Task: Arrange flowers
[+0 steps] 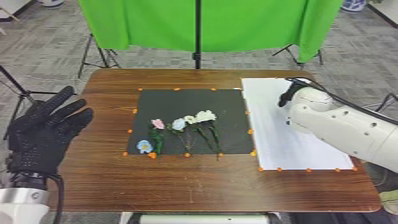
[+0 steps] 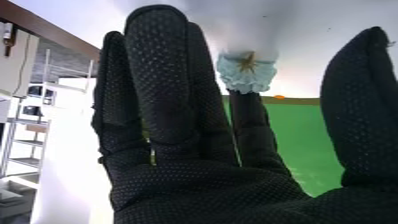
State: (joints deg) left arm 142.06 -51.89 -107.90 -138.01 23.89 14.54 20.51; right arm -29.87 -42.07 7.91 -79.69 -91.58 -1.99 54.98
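Observation:
Over the far part of the white sheet [image 1: 271, 120], the right hand [image 1: 289, 95] is palm down. In the right wrist view the right hand [image 2: 209, 187] has straight fingers and a thumb standing apart. A pale blue-green flower [image 2: 246, 72] shows at one fingertip, against the white surface; whether they touch I cannot tell. On the black mat [image 1: 178, 102] lie a pink flower [image 1: 158, 123], a pale blue flower [image 1: 179, 124], white flowers [image 1: 205, 116] and, near its front left corner, a blue flower [image 1: 144, 146]. The left hand [image 1: 40, 137] is open, at the table's left edge.
Orange markers [image 1: 187, 155] line the edges of the mat and sheet on the brown table [image 1: 195, 185]. Behind the table hangs a green cloth [image 1: 151, 25] on a black stand [image 1: 197, 55]. The right arm [image 1: 342, 125] extends across the sheet's right side.

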